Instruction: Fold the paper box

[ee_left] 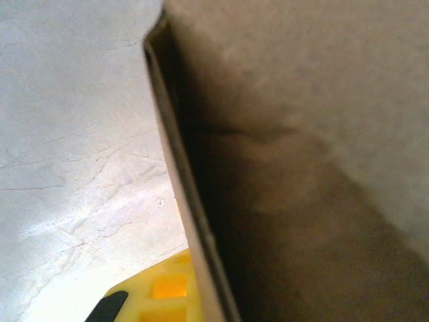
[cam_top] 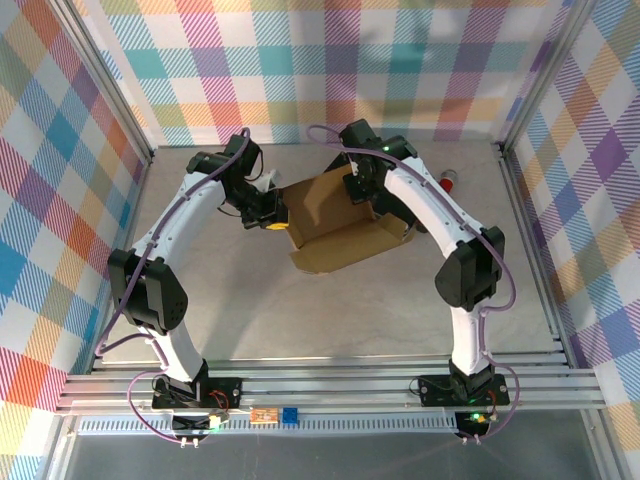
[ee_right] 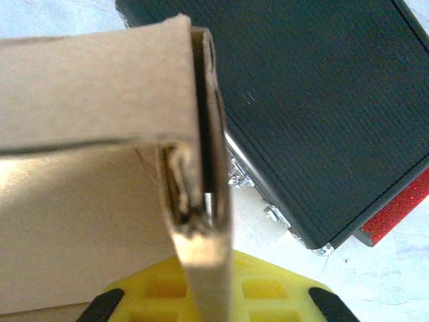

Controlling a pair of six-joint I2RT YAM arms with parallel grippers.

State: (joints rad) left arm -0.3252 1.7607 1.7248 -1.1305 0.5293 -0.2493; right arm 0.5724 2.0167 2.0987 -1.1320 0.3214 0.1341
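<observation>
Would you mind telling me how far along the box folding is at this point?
Done: the paper box has walls standing, and the right wrist view shows a doubled wall. In hand: the left gripper and right gripper each pinch a cardboard edge on opposite sides. Left: the box looks open from above, so tucking and closing probably remain.

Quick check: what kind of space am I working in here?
Probably a lab robot test cell: plaid cloth walls, aluminium frame rails, and a grey tabletop holding the paper box.
</observation>
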